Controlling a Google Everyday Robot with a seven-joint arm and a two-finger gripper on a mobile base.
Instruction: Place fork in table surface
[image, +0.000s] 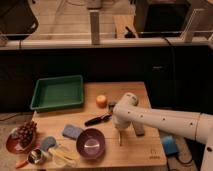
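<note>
1. The end effector (120, 130) is held low over the counter (145, 150), at three o'clock from the purple bowl (91, 144).
2. It is clenched, apparently on the fork (120, 140), which is seen as a thin pale sliver hanging upright beneath it, so that its tip meets bare wood.
3. A grey bar (137, 129) lies at two o'clock, just beside it.

Gripper (120, 129) above matt wood table surface (136, 152); glossy purple bowl (91, 144).

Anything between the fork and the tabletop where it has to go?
Nothing visible. The gripper, shut on the fork, hangs over bare table surface; the purple bowl and the grey bar lie to either side, not under it.
</note>
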